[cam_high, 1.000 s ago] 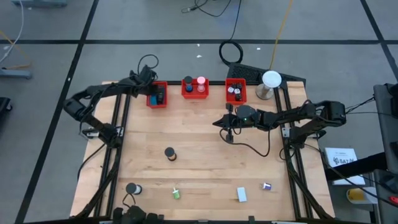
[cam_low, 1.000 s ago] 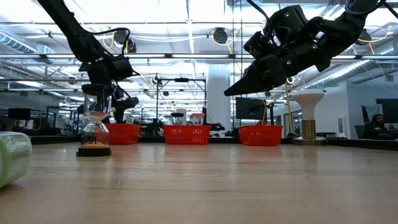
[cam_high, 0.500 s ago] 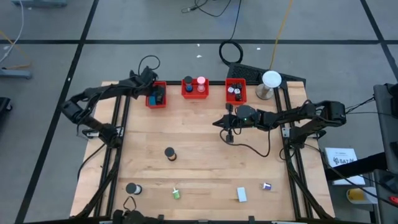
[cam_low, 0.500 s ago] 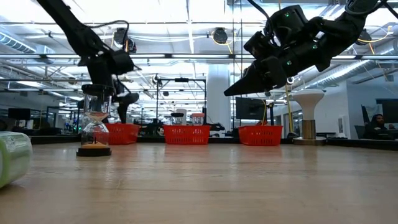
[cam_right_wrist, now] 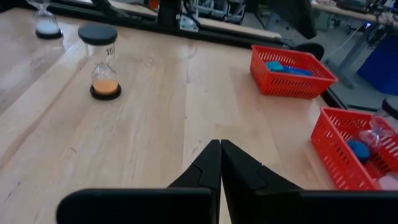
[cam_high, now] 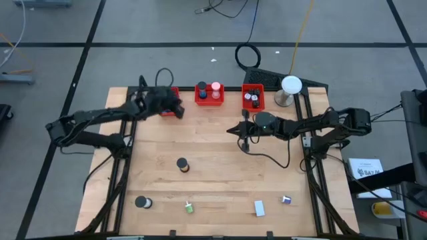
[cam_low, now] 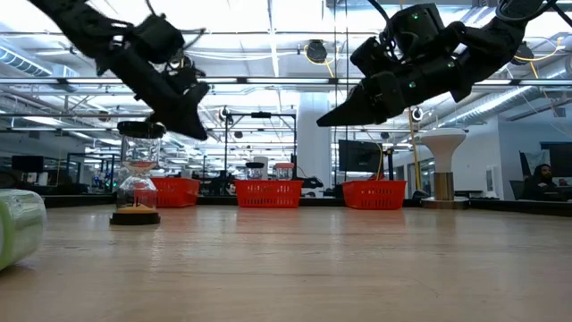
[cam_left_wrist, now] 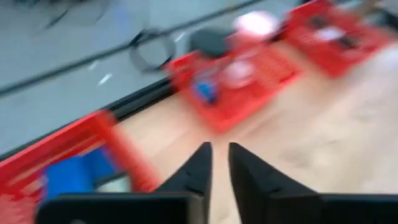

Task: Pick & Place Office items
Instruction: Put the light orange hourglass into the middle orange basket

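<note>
High view: left hand (cam_high: 175, 107) over the left red bin (cam_high: 175, 92), at 11 o'clock of the counter (cam_high: 213, 180). Right hand (cam_high: 230, 131) above bare wood near the middle, slightly toward 1 o'clock, below the right red bin (cam_high: 253, 104). Middle red bin (cam_high: 208, 101) at 12 o'clock with blue and pink items inside. Loose office items on the wood: 1 hourglass (cam_high: 181, 164) near the centre, a second hourglass (cam_high: 141, 202) at 7 o'clock, a green bit (cam_high: 189, 208) at 6 o'clock, a white block (cam_high: 259, 209) and a small purple piece (cam_high: 286, 199) at 5 o'clock. White dome (cam_high: 291, 85) at 1 o'clock, at the counter corner.

Low view: both hands high in the air, well apart from the wood. Left one tilted down, above the hourglass with orange sand. Green roll (cam_low: 20, 228) lying at 9 o'clock of the picture.

Left wrist view: fingers (cam_left_wrist: 199, 165) almost together, only a thin gap, nothing between them. Blue block (cam_left_wrist: 81, 171) inside the near bin. Rest blurred.

Right wrist view: fingers (cam_right_wrist: 211, 163) clenched, tips touching, grasping nothing. Blue blocks (cam_right_wrist: 289, 67) in a red bin beyond.
</note>
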Controlling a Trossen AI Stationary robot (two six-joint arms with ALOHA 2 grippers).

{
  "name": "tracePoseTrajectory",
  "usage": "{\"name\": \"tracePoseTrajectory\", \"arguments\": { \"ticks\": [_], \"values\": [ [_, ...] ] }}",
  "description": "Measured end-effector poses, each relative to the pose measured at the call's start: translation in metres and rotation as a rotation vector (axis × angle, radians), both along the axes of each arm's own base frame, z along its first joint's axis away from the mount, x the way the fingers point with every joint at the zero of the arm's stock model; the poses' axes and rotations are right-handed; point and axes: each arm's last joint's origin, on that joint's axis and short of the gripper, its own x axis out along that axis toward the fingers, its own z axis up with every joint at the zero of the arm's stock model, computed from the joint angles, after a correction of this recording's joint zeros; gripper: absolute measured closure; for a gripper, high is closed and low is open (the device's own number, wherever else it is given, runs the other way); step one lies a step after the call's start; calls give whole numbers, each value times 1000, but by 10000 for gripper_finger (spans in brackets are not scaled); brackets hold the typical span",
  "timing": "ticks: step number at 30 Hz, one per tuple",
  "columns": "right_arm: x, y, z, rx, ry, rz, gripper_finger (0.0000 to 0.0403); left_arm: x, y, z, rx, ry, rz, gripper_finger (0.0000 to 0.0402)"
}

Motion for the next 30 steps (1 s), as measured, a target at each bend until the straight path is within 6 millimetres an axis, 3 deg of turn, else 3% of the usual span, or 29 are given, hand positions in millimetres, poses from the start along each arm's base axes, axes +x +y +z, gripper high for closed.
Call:
{"name": "tracePoseTrajectory", "arguments": {
  "ticks": [4,10,15,22,30],
  "values": [
    [1,0,2,-5,-25,0,399,5,-25,-11,118,-161,-173,396],
    [1,0,3,-6,-28,0,399,-2,-57,-31,266,-353,-381,378],
    [1,0,2,-2,-23,-1,399,-6,-71,-43,304,-339,-461,382],
    [1,0,2,118,-33,-35,399,-2,-84,-45,291,-329,-536,398],
    [1,0,2,138,-34,-40,401,2,-104,-45,244,-360,-615,350]
  ]
}}
